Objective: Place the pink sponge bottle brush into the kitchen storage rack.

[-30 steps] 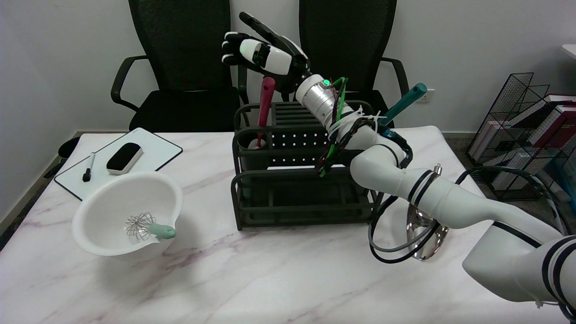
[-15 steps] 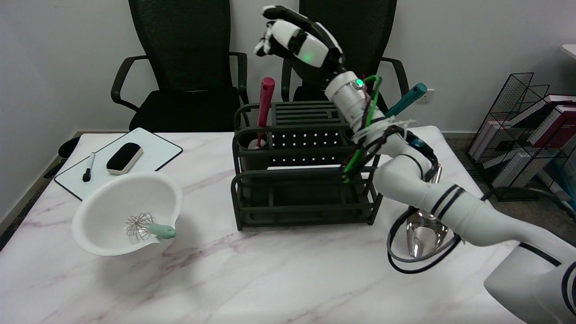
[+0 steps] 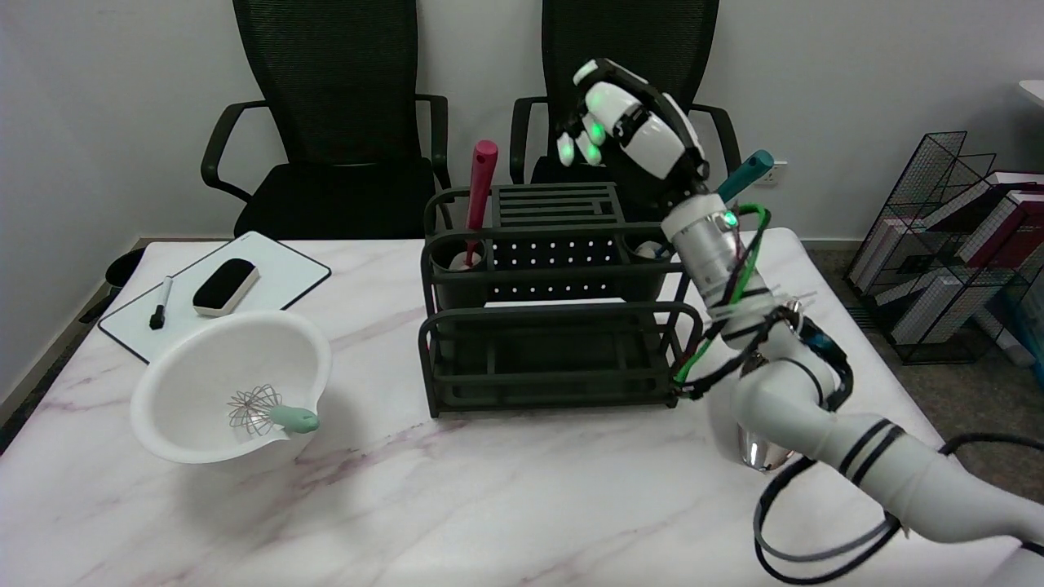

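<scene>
Head view: we see the pink sponge bottle brush [image 3: 478, 196] standing handle-up in the rack [image 3: 555, 326]'s left cup, so the cup wall props it. Our right hand [image 3: 628, 122] hangs above the rack's right end, holding nothing, fingers loosely curled; teal brush [image 3: 738, 179] leans from the rack's right cup

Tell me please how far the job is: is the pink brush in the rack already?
Done: the pink brush stands upright in the left cup of the storage rack. In hand: nothing; the right hand is above the rack's right end, apart from the brush. Left: seemingly only pulling the arm away.
</scene>
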Available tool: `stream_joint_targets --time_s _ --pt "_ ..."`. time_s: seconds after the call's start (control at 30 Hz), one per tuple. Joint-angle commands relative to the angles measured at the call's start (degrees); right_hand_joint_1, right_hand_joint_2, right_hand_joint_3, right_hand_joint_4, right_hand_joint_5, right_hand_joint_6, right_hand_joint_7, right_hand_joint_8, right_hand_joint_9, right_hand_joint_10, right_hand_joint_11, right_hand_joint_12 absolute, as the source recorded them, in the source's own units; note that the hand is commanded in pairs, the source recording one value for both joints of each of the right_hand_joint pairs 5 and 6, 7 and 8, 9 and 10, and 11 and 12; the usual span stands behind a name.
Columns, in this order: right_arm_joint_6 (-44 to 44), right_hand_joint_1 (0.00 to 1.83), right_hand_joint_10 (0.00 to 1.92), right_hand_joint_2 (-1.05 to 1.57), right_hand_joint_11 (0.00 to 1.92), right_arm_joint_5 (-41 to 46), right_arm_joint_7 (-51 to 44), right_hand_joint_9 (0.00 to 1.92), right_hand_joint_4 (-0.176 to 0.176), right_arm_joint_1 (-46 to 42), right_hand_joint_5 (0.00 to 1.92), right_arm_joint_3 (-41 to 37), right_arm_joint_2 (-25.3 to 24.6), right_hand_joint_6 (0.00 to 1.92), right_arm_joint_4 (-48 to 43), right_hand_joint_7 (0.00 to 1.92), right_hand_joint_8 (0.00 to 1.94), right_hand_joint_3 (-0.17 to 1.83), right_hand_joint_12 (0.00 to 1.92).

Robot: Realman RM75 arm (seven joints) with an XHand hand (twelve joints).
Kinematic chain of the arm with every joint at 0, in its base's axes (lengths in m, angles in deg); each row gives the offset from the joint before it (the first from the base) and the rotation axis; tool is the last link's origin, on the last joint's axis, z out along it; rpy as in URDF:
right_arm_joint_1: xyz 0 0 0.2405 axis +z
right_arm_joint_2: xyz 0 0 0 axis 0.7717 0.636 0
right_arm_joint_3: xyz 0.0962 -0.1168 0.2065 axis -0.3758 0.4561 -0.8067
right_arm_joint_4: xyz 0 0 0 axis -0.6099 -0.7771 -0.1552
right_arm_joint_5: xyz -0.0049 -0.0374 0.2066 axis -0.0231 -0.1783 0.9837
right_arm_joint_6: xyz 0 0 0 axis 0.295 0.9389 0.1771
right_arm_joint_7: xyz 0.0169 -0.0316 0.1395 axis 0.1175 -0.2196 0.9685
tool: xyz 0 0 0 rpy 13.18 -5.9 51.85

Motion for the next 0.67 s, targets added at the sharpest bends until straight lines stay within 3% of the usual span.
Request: stream_joint_targets --time_s 0.03,0.17,0.5,0.53,0.6,0.67 --pt "21.3 0.89 1.65 1.17 1.48 -1.1 -0.1 1.65 0.0 -16.1 1.29 4.1 -0.1 1.29 -1.6 1.63 1.63 0.79 1.48" --pt "25.1 0.83 1.76 1.39 1.62 -1.1 -0.1 1.76 0.0 -16.3 1.5 8.9 -0.1 1.5 -1.2 1.76 1.76 0.77 1.62" --pt "34.7 0.86 1.67 1.26 1.56 -2.1 1.5 1.67 0.0 -17.5 1.42 10.6 1.7 1.42 7.0 1.61 1.61 0.83 1.56" --pt "38.3 0.86 1.67 1.25 1.55 -2.8 9.7 1.67 0.0 -18.0 1.41 16.4 1.7 1.41 1.1 1.6 1.6 0.83 1.55" --pt "32.6 0.87 1.66 1.23 1.53 -2.8 3.8 1.66 0.0 -17.4 1.38 9.9 1.7 1.38 8.4 1.6 1.6 0.81 1.53" --pt "32.8 0.88 1.64 1.22 1.52 -2.9 4.0 1.64 0.0 -17.6 1.36 9.6 1.7 1.36 8.6 1.6 1.6 0.81 1.52"
